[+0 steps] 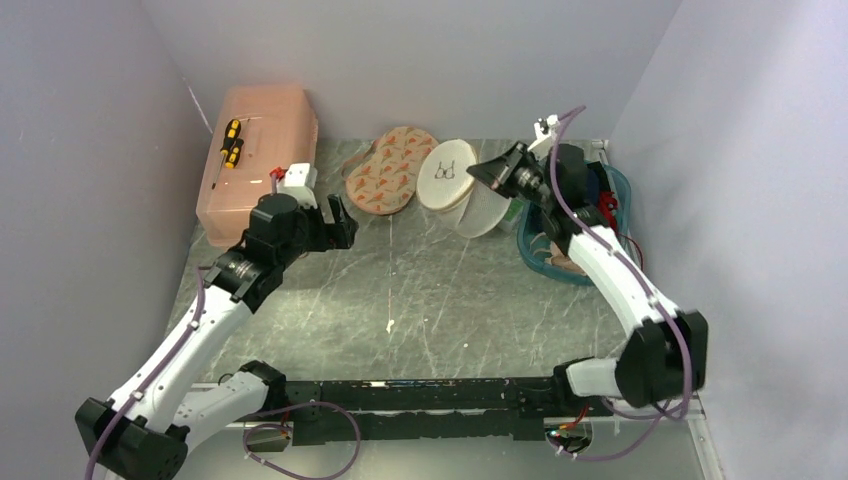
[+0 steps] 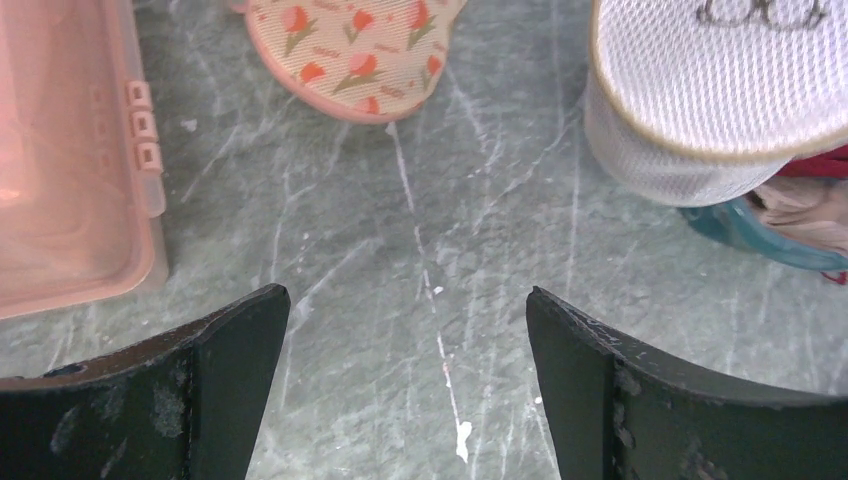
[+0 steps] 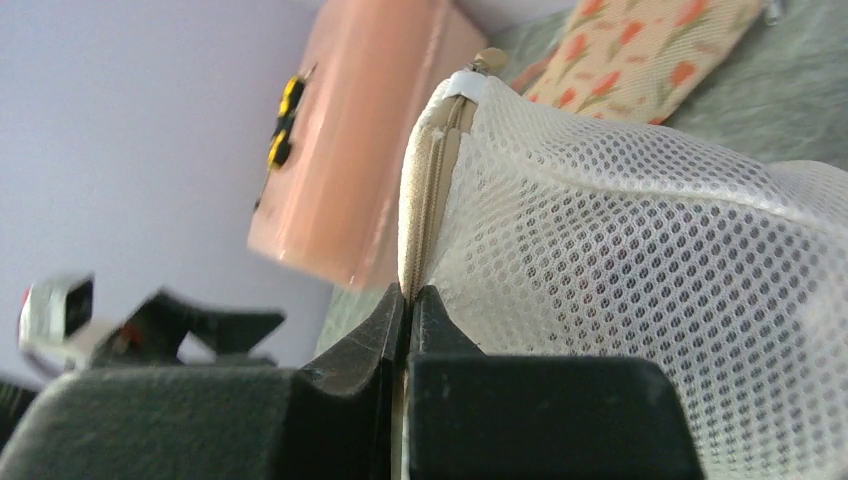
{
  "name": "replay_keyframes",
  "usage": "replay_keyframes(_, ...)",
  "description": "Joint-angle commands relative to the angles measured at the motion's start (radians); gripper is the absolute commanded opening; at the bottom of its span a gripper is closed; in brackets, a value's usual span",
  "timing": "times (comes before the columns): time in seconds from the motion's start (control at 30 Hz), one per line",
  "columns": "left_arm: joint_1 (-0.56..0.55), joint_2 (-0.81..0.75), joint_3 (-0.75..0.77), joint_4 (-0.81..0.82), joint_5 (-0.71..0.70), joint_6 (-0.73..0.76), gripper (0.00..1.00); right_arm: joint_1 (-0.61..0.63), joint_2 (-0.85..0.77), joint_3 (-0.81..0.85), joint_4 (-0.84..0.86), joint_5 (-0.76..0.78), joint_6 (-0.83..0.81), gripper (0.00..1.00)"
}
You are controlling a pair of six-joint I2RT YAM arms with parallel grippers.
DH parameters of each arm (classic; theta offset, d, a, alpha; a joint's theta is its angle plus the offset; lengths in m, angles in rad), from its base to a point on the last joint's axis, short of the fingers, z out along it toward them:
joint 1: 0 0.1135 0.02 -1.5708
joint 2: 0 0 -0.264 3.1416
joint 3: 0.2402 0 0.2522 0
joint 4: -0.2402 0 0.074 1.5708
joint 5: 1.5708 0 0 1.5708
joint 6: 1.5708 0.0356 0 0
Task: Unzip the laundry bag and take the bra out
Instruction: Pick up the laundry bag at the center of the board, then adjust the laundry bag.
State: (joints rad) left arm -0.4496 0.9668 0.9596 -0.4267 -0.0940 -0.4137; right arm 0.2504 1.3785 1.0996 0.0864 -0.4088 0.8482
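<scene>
The white mesh laundry bag [image 1: 462, 190] hangs tilted from my right gripper above the back of the table, its round lid with the black icon facing up. My right gripper [image 1: 480, 176] is at the bag's right side. In the right wrist view that gripper [image 3: 408, 296] is shut on the bag's cream zipper seam [image 3: 434, 190], with the mesh wall [image 3: 640, 270] bulging to the right. My left gripper [image 1: 336, 220] hovers open over bare table left of the bag; its view shows the bag [image 2: 700, 90] at top right. The bra is hidden.
A pink plastic box [image 1: 258, 155] with a yellow-black screwdriver [image 1: 231, 142] on top sits at the back left. A beige floral two-cup piece [image 1: 392, 168] lies beside the bag. A teal basket [image 1: 556, 262] with clothes stands at the right wall.
</scene>
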Motion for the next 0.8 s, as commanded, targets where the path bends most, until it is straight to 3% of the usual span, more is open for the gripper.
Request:
replay_keyframes(0.0,-0.004,-0.071,-0.042,0.144,0.148,-0.027,0.94,0.022,-0.207,-0.135,-0.007,-0.182,-0.130,0.00)
replay_keyframes(0.27,-0.005,-0.097,-0.130,0.306,0.602,-0.062,0.94,0.027,-0.547,-0.510,0.014,-0.405,-0.186,0.00)
replay_keyframes(0.47,-0.035,0.062,0.120,-0.018,0.798,0.231,0.94,0.065,-0.718,-0.699,0.042,-0.455,-0.173,0.00)
replay_keyframes(0.6,-0.044,0.207,0.115,0.058,1.056,0.218,0.94,0.067,-0.738,-0.762,0.093,-0.462,-0.152,0.00)
replay_keyframes(0.77,-0.054,0.346,0.092,0.105,1.103,0.218,0.90,0.066,-0.729,-0.829,0.124,-0.433,-0.168,0.00)
